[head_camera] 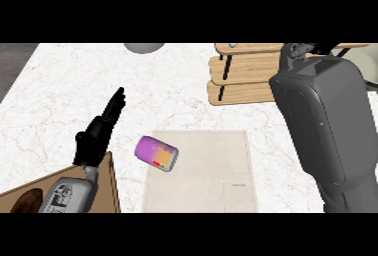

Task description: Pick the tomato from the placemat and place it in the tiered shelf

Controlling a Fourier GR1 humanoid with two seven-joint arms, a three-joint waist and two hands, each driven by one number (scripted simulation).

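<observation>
No tomato shows anywhere in the head view. The beige placemat (203, 175) lies at the lower middle of the counter. The wooden tiered shelf (240, 75) stands at the upper right. My right forearm rises across the right side, and my right hand (299, 51) is up over the shelf's right part, mostly hidden behind the wrist. What it holds, if anything, is hidden. My left hand (100, 132) rests open at the lower left with straight fingers pointing up, apart from the placemat.
A purple can (156, 153) with a yellow-red label lies on its side on the placemat's upper left corner. A brown wooden board (107, 187) sits under my left wrist. A grey round object (144, 47) is at the top edge, a pale object (363, 62) at the right edge.
</observation>
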